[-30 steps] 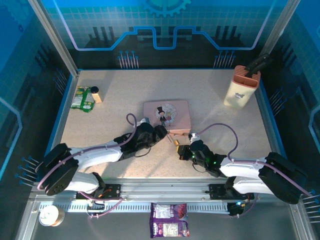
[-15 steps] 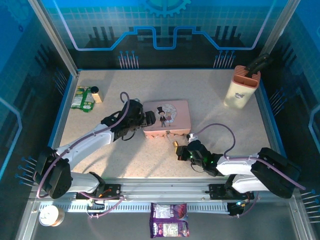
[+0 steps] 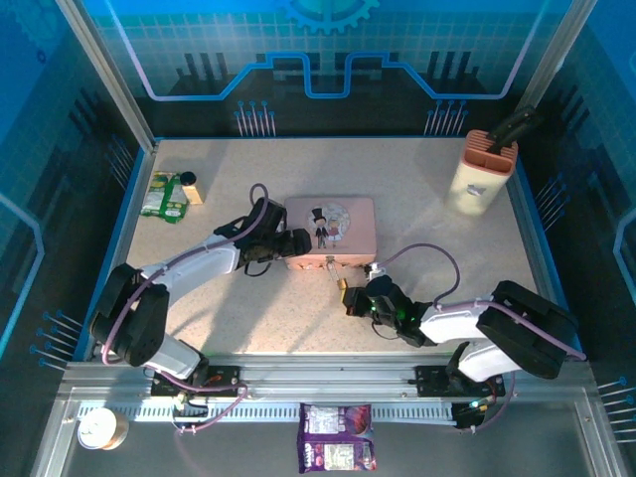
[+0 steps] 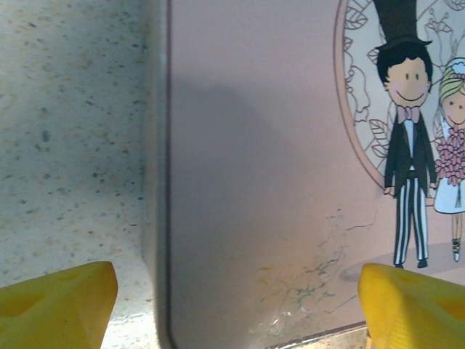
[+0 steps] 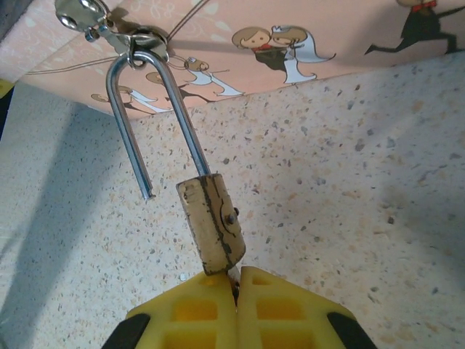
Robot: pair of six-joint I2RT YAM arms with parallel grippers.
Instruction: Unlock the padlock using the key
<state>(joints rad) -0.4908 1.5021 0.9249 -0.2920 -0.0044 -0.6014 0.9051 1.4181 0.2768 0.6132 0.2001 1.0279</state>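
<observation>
Two claws shared the job on the speckled bench (image 5: 349,182). Nearest us, the right claw (image 5: 236,285) was pinched shut on the key (image 5: 234,279), of which we could make out just a dark sliver between its tips, seated in the underside of the padlock (image 5: 212,225). Beyond it the brass body sat tilted, and its shackle (image 5: 125,123) appeared sprung: one leg ran into the body, the other ended free beside it. The shackle's bend hung in the hasp (image 5: 109,30) of the pink tin (image 4: 276,182). Farther back, the left claw (image 4: 236,302) stood wide open astride the tin's left edge, one finger over the bench, one over the lid, gripping nothing. We judged the lock as good as open, and the danger lay there. A push along the key could drive the free leg back into the body and relatch it. A pull, with the tin unheld, could drag the tin forward or slip the thin key from the pinch.
</observation>
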